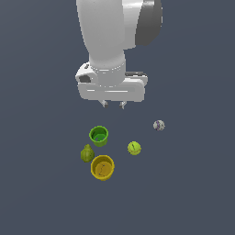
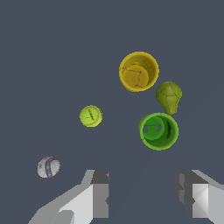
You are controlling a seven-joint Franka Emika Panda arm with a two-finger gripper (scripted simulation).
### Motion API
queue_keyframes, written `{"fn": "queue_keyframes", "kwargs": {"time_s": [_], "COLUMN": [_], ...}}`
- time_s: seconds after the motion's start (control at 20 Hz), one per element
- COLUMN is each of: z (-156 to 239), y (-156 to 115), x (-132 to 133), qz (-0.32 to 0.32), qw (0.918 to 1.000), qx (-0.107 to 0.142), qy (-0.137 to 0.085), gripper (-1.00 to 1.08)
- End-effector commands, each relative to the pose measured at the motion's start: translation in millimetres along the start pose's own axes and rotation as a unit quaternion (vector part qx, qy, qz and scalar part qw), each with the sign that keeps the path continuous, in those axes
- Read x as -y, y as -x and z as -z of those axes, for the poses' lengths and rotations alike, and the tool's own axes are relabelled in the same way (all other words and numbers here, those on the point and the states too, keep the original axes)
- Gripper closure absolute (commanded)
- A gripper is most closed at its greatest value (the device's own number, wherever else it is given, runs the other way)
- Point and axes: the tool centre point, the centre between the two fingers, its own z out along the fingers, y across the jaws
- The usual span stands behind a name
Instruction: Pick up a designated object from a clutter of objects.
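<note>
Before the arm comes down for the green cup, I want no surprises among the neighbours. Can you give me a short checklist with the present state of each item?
1. Gripper open and holding nothing: ok, the wrist view shows its fingers apart with a bare gap.
2. Green cup upright, mouth up: ok.
3. Gripper above the green cup: not ok, it hangs up high and the cup sits off to one side in the wrist view.
4. Pear-like fruit clear of the cup: cannot tell, it sits very near the rim.
5. Yellow cup apart from the green cup: ok.
6. Yellow-green ball and whitish-purple ball out of the way: ok.
</note>
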Motion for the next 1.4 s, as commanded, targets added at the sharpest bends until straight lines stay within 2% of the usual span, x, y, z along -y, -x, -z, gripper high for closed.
{"fn": "queue_keyframes", "kwargs": {"time_s": [0.0,0.25,0.35,0.5,0.7,0.95,1.15,1.35], "z": [-10,-37,-51,-72,-101,-138,-161,-179], "y": [-4,-15,-20,-26,-34,-40,-43,-45], "x": [-5,-19,-26,-37,-53,-71,-84,-93], "qz": [-0.033,-0.121,-0.164,-0.229,-0.313,-0.411,-0.471,-0.513], "qw": [0.9994,0.9913,0.9841,0.9690,0.9413,0.8967,0.8623,0.8344], "qx": [0.011,0.040,0.055,0.077,0.108,0.144,0.167,0.184], "qy": [-0.009,-0.030,-0.040,-0.052,-0.066,-0.078,-0.083,-0.085], "gripper": [-0.20,-0.20,-0.20,-0.20,-0.20,-0.20,-0.20,-0.20]}}
